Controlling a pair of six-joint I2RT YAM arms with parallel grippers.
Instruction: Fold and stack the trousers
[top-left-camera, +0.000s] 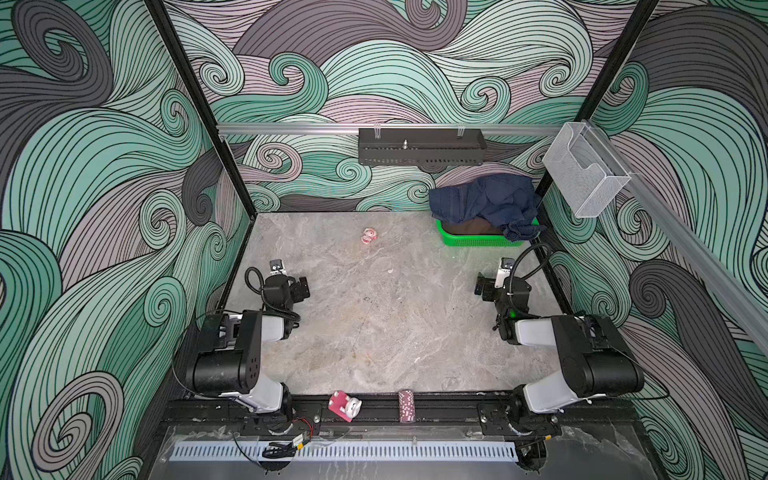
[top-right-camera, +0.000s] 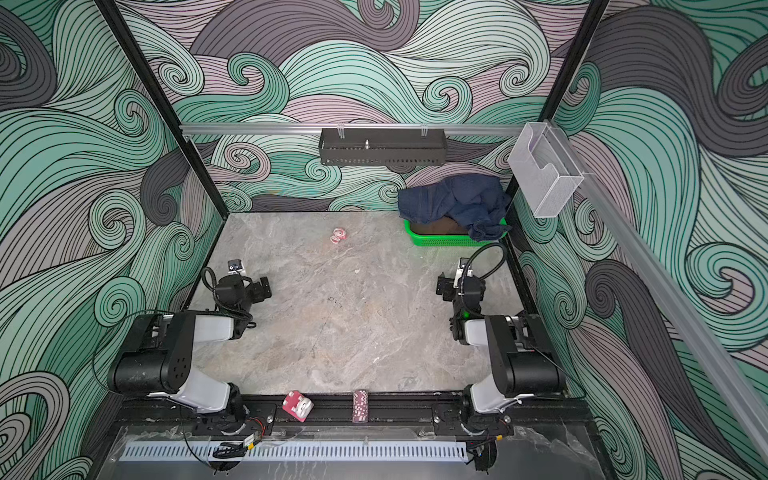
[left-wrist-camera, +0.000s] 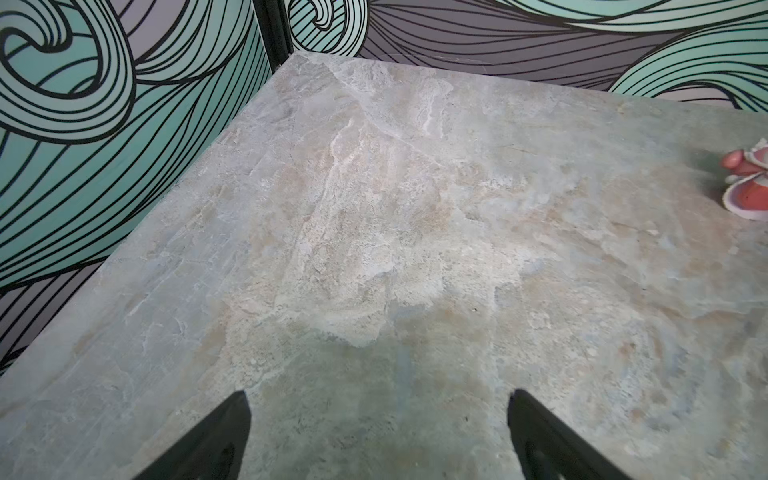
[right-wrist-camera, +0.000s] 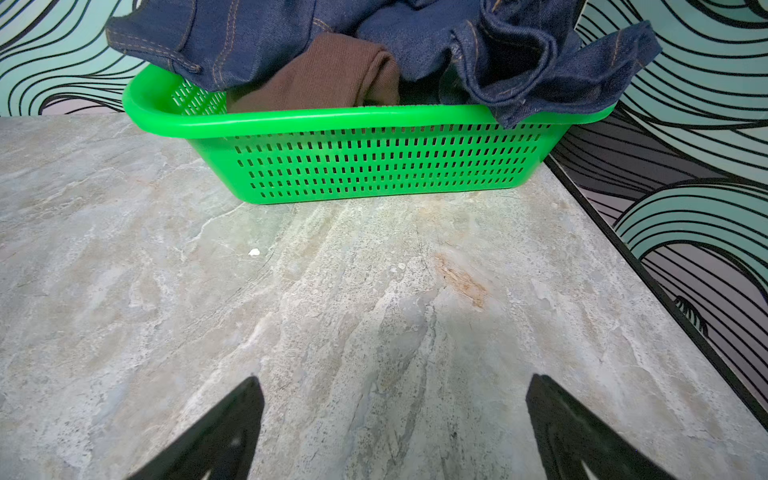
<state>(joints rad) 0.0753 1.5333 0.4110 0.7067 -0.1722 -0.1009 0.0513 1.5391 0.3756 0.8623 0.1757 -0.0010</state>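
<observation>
Along the near edge, a black mounting rail (top-left-camera: 449, 405) carries a small pink and white plastic block (top-left-camera: 344, 406). Just to its right stands a stack of dark red poker chips (top-left-camera: 406, 406). Two robot arms rise from this rail, one at each side of a grey marble-patterned tabletop (top-left-camera: 395, 332).

The left gripper (left-wrist-camera: 380, 403) hangs over the left side of the tabletop. Its jaws are spread wide with nothing between them, and only bare stone shows beneath. The right gripper (right-wrist-camera: 395, 380) hangs over the right side, jaws likewise spread wide and holding nothing, facing the far right corner.

Farther back, near the middle of the tabletop, lies a small pink and white object (top-left-camera: 368, 235), well apart from both grippers.

In the far right corner stands a bright green slotted plastic basket (right-wrist-camera: 374, 166). The dark navy denim trousers (right-wrist-camera: 249, 37) with orange-brown stitching are heaped unfolded on top of it and spill over its rim. A brown cloth (right-wrist-camera: 328, 75) lies beneath them inside the basket.

On the far wall above hangs a black perforated metal shelf (top-left-camera: 422, 147). A silver-white wire-mesh holder (top-left-camera: 582, 170) hangs on the right wall.
</observation>
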